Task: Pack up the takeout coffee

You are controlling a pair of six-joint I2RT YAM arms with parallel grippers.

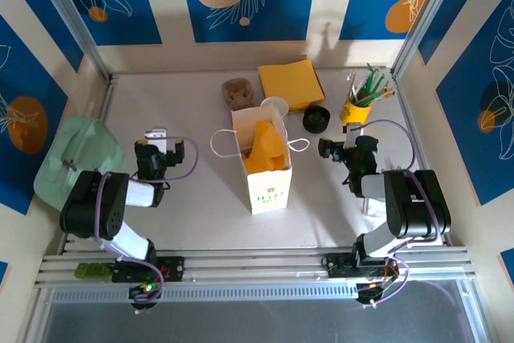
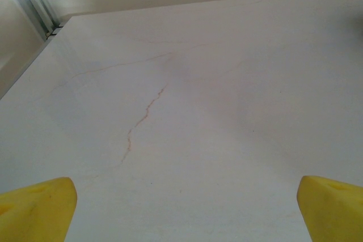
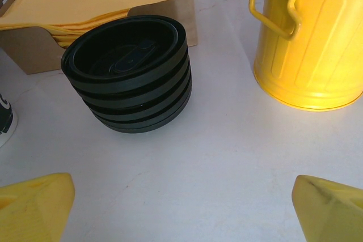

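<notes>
Spread wide, gripping nothing — left hand (image 2: 181, 211), right hand (image 3: 181, 205). One stack of black lids (image 3: 127, 72) just ahead of the right, one yellow pail (image 3: 312, 43) beside, one paper bag (image 1: 269, 182) between hands. Cannot place the takeout coffee.

A bag (image 1: 269, 174) stands midway on the counter (image 1: 201, 198), a napkin (image 1: 267, 149) in it. Behind it sit lidless cups (image 1: 274, 107) and a box of napkins (image 1: 291, 83). The pile of lids (image 1: 316, 119) lies right of the cups, before the box, with a bin (image 1: 356, 110) further right.
</notes>
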